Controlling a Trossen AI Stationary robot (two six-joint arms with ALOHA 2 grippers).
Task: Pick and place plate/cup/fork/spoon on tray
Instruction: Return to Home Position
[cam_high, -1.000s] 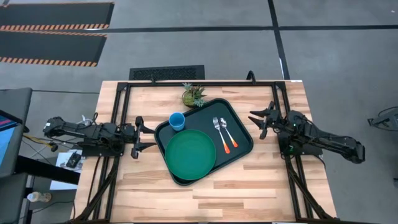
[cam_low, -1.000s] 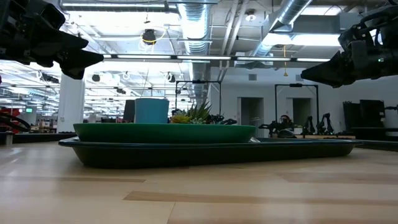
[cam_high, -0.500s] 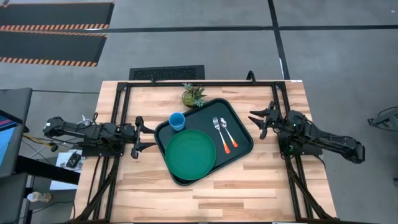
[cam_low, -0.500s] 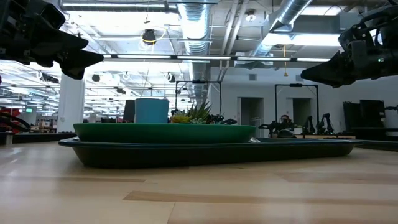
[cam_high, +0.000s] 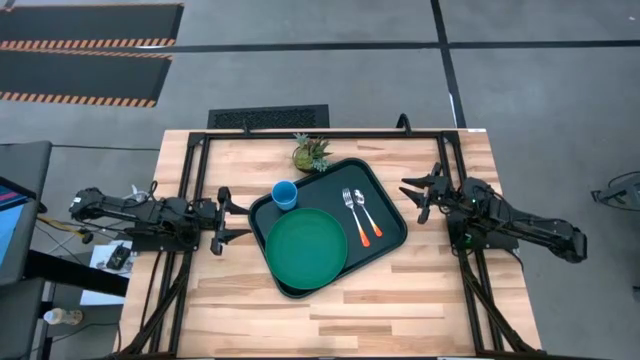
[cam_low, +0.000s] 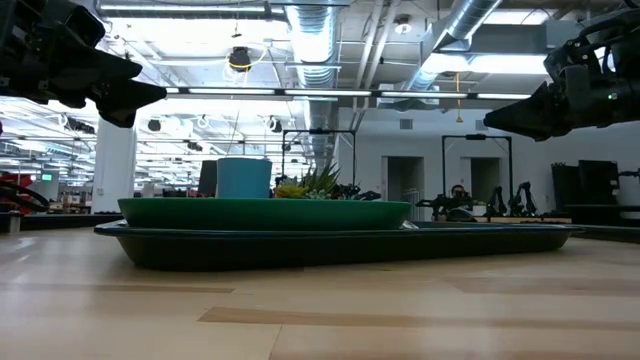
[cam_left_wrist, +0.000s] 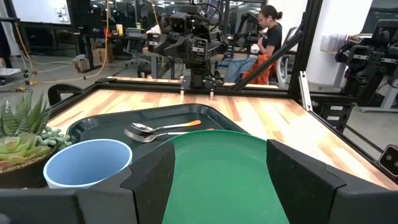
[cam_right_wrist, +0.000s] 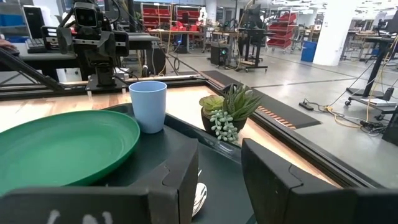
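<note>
The dark tray (cam_high: 385, 200) lies at the table's middle, turned at a slant. On it lie the green plate (cam_high: 306, 249), the light-blue cup (cam_high: 284, 194) standing upright, and the fork (cam_high: 353, 211) beside the spoon (cam_high: 366, 217), orange handles toward the near edge. My left gripper (cam_high: 222, 221) is open, just left of the tray and above the table. My right gripper (cam_high: 422, 194) is open, just right of the tray. Plate (cam_left_wrist: 224, 168), cup (cam_left_wrist: 87, 163), fork and spoon (cam_left_wrist: 163, 130) show in the left wrist view; plate (cam_right_wrist: 59, 148) and cup (cam_right_wrist: 148, 106) in the right.
A small potted succulent (cam_high: 311, 154) stands on the table just beyond the tray's far corner. A black frame (cam_high: 330, 133) runs along the table's far, left and right sides. A person sits in the room beyond the table (cam_left_wrist: 268, 31).
</note>
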